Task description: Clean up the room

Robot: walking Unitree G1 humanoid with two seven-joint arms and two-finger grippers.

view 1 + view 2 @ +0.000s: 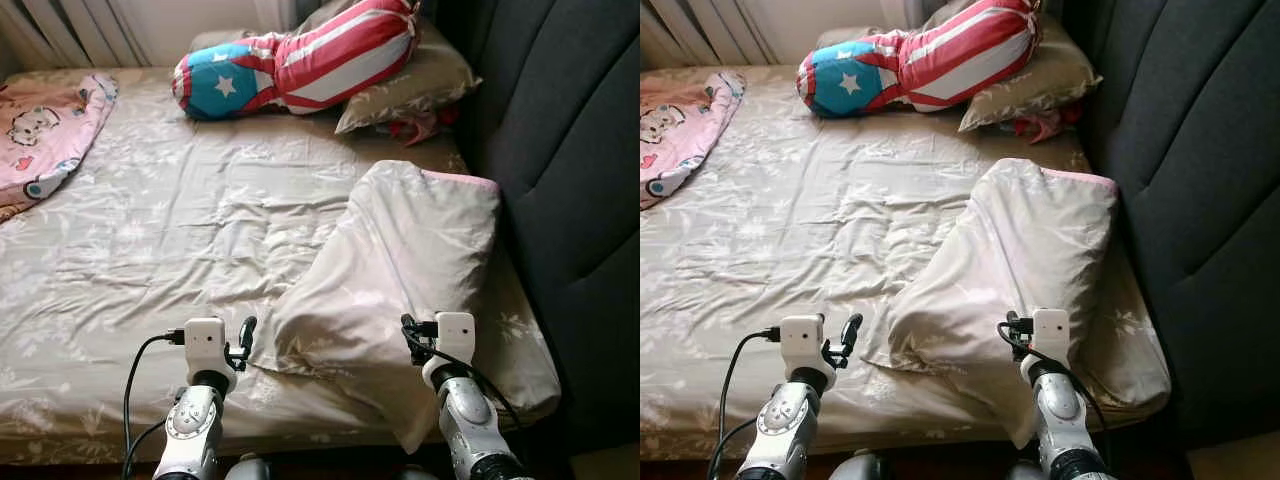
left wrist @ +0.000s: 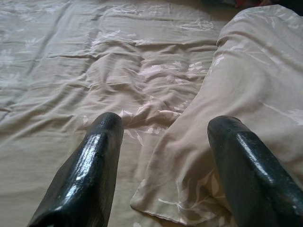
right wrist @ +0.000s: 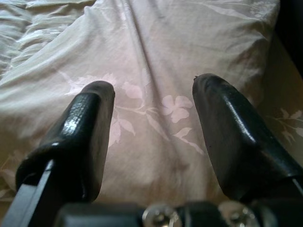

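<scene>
A beige flower-print pillow [image 1: 400, 260] lies slanted on the bed's right side, its lower corner hanging over the front edge. My left gripper [image 1: 243, 345] is open just left of the pillow's near corner [image 2: 161, 208], above the sheet. Over the pillow's lower part hovers my right gripper [image 1: 410, 338], open, its fingers [image 3: 94, 123] spread above the fabric with nothing between them. A second beige pillow [image 1: 410, 85] and a red, white and blue star cushion [image 1: 290, 65] rest at the head of the bed.
The wrinkled beige sheet [image 1: 170, 230] covers the bed. A pink cartoon blanket [image 1: 40, 130] lies at the far left. A dark padded headboard [image 1: 570, 180] runs along the right. Something red [image 1: 425, 125] peeks from under the far pillow.
</scene>
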